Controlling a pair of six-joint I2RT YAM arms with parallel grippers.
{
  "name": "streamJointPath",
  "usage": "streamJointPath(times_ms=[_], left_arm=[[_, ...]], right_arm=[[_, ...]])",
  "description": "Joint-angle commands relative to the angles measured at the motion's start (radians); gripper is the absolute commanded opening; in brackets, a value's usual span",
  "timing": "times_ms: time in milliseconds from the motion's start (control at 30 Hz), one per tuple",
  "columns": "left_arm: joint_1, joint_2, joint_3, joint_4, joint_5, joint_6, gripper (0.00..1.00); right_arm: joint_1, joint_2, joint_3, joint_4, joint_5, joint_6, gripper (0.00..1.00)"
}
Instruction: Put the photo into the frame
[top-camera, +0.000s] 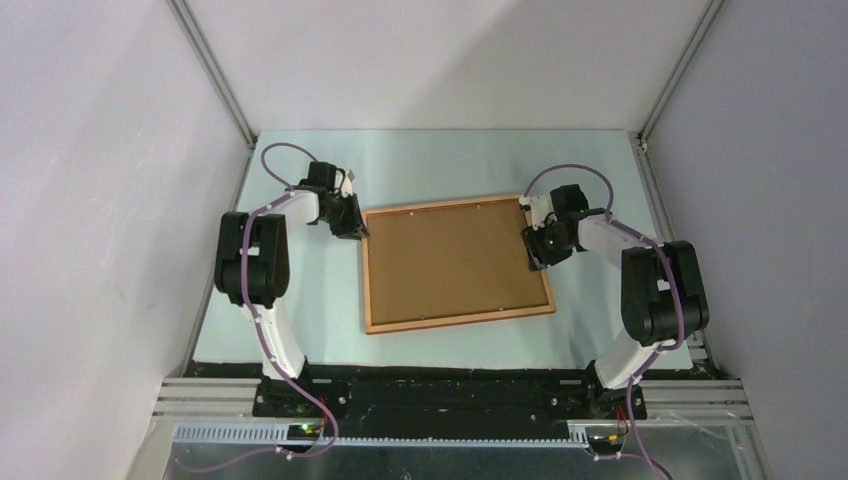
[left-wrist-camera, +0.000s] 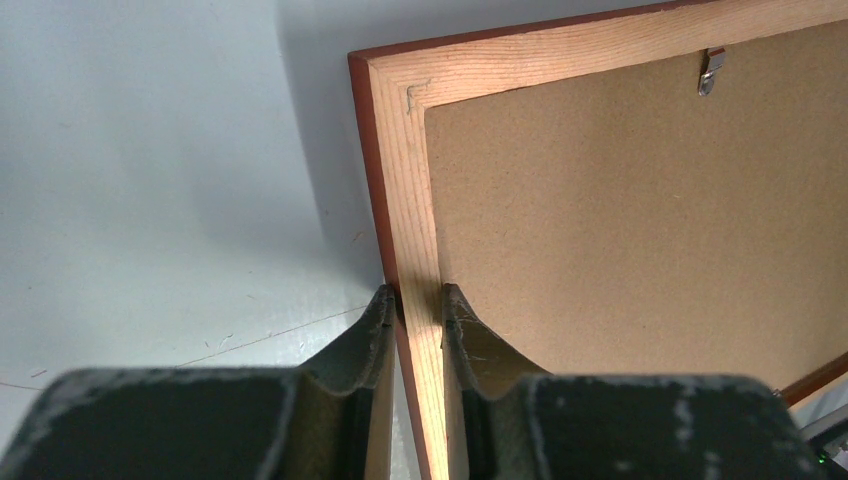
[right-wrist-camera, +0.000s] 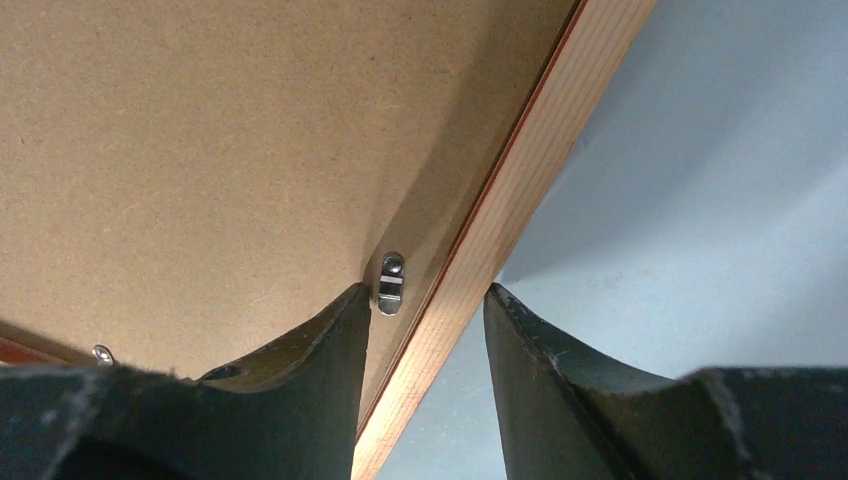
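Lying back-up mid-picture on the pale worktop (top-camera: 300, 310), the frame (top-camera: 460, 317) holds a brown backing board (top-camera: 455, 262). The left claw (left-wrist-camera: 418, 300) pinches its left rail; the right claw (right-wrist-camera: 428, 295) straddles the right rail, gaping, beside a metal clip (right-wrist-camera: 389, 284).

1. The thin orange-brown wooden rectangular frame (top-camera: 455, 322) lies back up on the pale grey-blue table (top-camera: 300, 330). Its front face is hidden, and what sits beneath the plain brown fibreboard backing (top-camera: 455, 262) cannot be told.
2. From above, the left gripper (top-camera: 350, 228) at the frame's left rail and the right gripper (top-camera: 538, 255) at its right rail cover their own fingertips.
3. The small silver metal clips (left-wrist-camera: 711, 72) are mere specks from above, their turn unreadable.
4. In the left wrist view the frame runs off at the top and right, and its left rail vanishes between the dark fingers (left-wrist-camera: 370, 340).
5. In the right wrist view one clip (right-wrist-camera: 101, 353) is half hidden behind a finger.
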Motion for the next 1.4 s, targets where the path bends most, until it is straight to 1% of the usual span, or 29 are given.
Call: streamJointPath(times_ms=[0, 300, 767, 833, 933, 1067, 1367], left_arm=[[-0.004, 0.000, 0.017, -0.043, 0.013, 0.031, 0.00], [-0.003, 0.003, 0.019, -0.043, 0.018, 0.030, 0.00], [-0.003, 0.005, 0.019, -0.043, 0.017, 0.030, 0.00], [-0.003, 0.003, 0.019, -0.043, 0.018, 0.030, 0.00], [-0.003, 0.001, 0.020, -0.043, 0.017, 0.030, 0.00], [-0.004, 0.001, 0.021, -0.043, 0.019, 0.030, 0.00], [-0.003, -0.001, 0.020, -0.043, 0.015, 0.028, 0.00]], right_arm=[[-0.005, 0.005, 0.026, -0.023, -0.011, -0.014, 0.49], [-0.005, 0.019, 0.025, 0.008, -0.014, -0.009, 0.38], [-0.006, 0.028, 0.042, 0.015, -0.029, -0.001, 0.29], [-0.007, 0.026, 0.042, 0.015, -0.031, 0.004, 0.32], [-0.011, 0.018, 0.043, 0.009, -0.031, 0.008, 0.40], [-0.017, -0.017, 0.043, 0.000, -0.036, 0.014, 0.48], [-0.009, -0.081, 0.095, -0.036, -0.055, 0.048, 0.60]])
